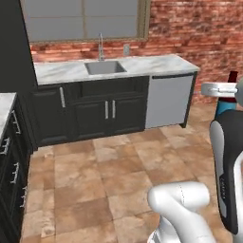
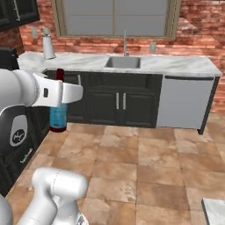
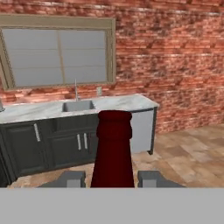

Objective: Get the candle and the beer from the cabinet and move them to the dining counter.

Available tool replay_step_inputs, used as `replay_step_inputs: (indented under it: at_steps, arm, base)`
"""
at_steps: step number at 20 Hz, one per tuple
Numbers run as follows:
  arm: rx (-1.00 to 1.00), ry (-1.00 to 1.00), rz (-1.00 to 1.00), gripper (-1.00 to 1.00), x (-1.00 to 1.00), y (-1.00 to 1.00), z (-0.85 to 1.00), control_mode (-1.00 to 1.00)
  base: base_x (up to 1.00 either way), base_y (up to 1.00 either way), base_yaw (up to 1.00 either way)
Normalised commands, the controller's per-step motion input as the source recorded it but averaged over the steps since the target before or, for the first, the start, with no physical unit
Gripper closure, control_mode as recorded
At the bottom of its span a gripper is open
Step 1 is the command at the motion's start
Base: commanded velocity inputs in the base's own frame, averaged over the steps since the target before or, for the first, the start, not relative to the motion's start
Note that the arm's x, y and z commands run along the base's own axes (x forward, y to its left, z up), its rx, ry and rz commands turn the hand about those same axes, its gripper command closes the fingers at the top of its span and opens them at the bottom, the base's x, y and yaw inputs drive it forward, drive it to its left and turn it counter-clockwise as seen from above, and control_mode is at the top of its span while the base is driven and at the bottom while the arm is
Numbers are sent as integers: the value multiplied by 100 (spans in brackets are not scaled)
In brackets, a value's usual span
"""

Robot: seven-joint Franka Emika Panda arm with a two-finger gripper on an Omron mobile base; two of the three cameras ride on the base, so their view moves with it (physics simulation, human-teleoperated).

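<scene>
Currently gripping beer (image 3: 112,148) in my claw (image 3: 111,178), fingers (image 3: 70,178) pressing bottle from both sides, holding it upright above tiled floor (image 2: 145,162), facing sink (image 3: 78,105) bench (image 3: 122,103).

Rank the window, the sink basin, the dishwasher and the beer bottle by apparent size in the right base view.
1. window
2. dishwasher
3. beer bottle, partly hidden by the arm, and nearer the camera, so its rank is unsure
4. sink basin
</scene>
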Motion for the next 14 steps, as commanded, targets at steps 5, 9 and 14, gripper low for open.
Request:
replay_step_inputs:
  at_steps: [5,9,14]
  arm:
    - [0,0,0,100,0,0,0,100]
    - [0,0,0,100,0,0,0,100]
    - [0,0,0,100,0,0,0,100]
  base:
    - [64,0,-49]
    - [95,0,-23]
    - [100,0,-19]
